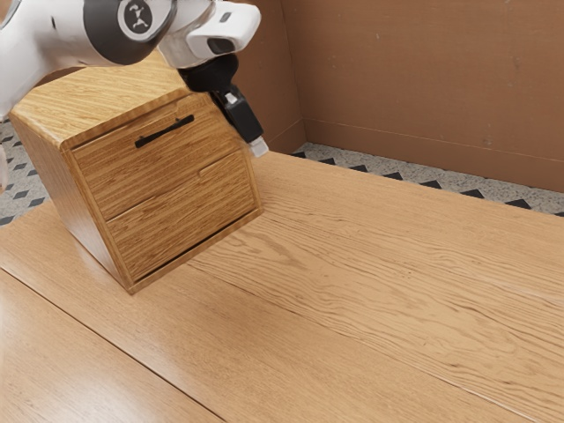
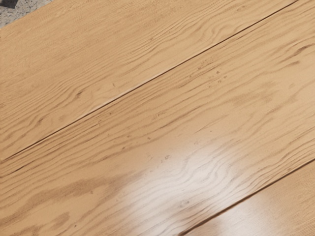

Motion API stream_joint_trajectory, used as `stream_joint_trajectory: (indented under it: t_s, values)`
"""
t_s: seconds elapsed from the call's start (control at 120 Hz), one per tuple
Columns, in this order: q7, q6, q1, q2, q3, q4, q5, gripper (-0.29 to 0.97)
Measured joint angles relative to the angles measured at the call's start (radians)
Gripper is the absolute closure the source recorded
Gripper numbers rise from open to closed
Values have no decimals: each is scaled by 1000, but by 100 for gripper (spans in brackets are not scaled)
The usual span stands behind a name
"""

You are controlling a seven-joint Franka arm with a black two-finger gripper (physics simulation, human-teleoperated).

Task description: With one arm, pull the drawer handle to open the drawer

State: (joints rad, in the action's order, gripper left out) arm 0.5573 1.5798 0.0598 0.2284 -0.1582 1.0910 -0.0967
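A small wooden cabinet [image 1: 106, 106] stands tilted on the table at the exterior view's left, with two drawer fronts facing the camera. The upper drawer [image 1: 154, 159] carries a slim black bar handle [image 1: 164, 130], and its front lies flush with the cabinet. The lower drawer [image 1: 181, 211] also sits flush. My gripper [image 1: 256, 145] hangs just off the cabinet's upper right corner, pointing down and to the exterior view's right. It is apart from the handle and holds nothing. The wrist view looks down on bare table planks [image 2: 157, 128].
The wide wooden table [image 1: 379, 291] stretches to the exterior view's right and front of the cabinet. A wood-panelled wall [image 1: 423, 70] and a strip of speckled floor [image 1: 441, 176] lie behind it. My white arm [image 1: 79, 35] passes over the cabinet top.
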Motion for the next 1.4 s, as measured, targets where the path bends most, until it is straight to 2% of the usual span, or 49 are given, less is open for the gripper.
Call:
stream_joint_trajectory:
  t_s: [0.117,0.417,0.567,1.133,1.4]
  values:
    - [56,33,4,18,0,0,33,0]
    - [68,23,7,40,0,1,159,0]
    - [67,20,7,48,20,1,175,0]
    - [96,18,-84,48,7,-4,207,0]
    - [140,54,-110,52,7,-3,250,0]
